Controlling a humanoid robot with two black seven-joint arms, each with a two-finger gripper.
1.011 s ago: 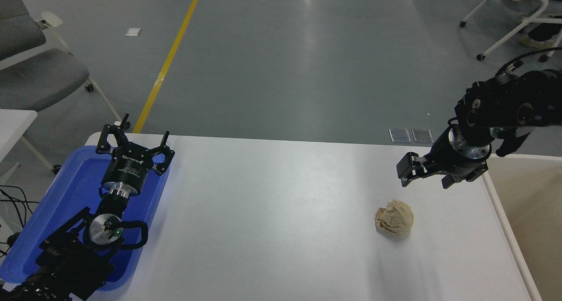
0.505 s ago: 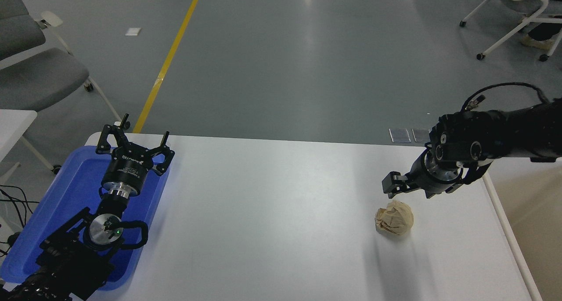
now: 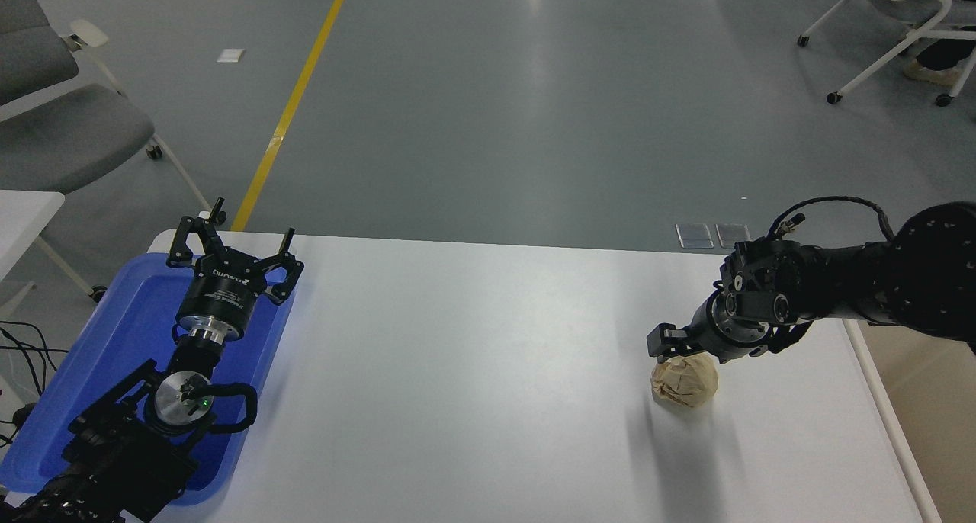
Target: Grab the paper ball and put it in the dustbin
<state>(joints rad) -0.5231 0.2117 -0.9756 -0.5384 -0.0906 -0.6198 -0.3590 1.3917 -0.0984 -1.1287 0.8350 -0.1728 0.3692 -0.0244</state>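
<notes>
One crumpled tan paper ball (image 3: pixel 685 381) sits on our white table (image 3: pixel 488 370). Our black right gripper (image 3: pixel 671 341) hangs just over the ball's far edge (we cannot tell how its fingers stand). Far left of the ball, our left gripper (image 3: pixel 229 242) is spread over a blue plastic tray (image 3: pixel 114 340).

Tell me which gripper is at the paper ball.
The right gripper, just above the paper ball near the table's right side; the left gripper sits parked over the blue tray.

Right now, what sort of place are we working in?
Probably a robotics lab or workshop hall: smooth grey floor with a yellow painted line, wheeled grey office chairs, and a plain white table.
</notes>
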